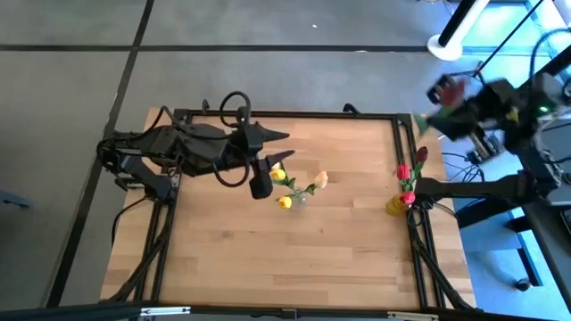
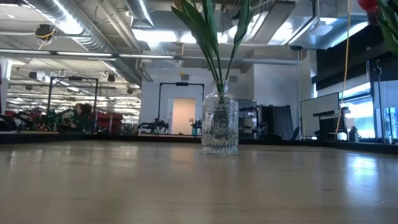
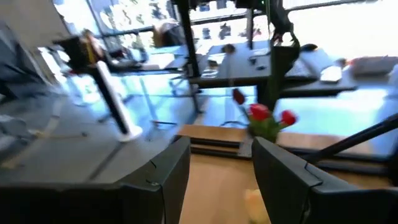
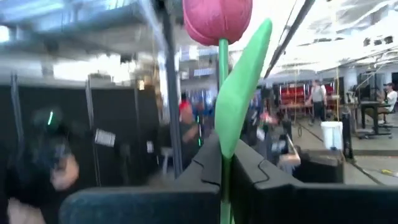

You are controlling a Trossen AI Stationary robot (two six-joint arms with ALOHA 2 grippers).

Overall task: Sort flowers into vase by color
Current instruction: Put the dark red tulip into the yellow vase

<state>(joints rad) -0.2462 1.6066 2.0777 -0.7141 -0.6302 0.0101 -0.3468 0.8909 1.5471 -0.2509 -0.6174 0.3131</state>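
A clear glass vase stands mid-table. It holds yellow and peach flowers on green stems. A yellow vase at the table's right edge holds red flowers. My left gripper hovers open just left of the glass vase, with nothing between its fingers. My right gripper is raised beyond the table's far right corner. It is shut on a red tulip. My right gripper pinches the red tulip's thin green stem between its two fingers, below the long leaf. The stem runs out past the fingertips, with the head at its free end. The whole flower is lifted clear of the table and of both vases.
A black frame rail runs round the wooden table top. Cables and a dark bar lie off the right edge beside the yellow vase. A white post stands beyond the far right corner. People show in the room behind.
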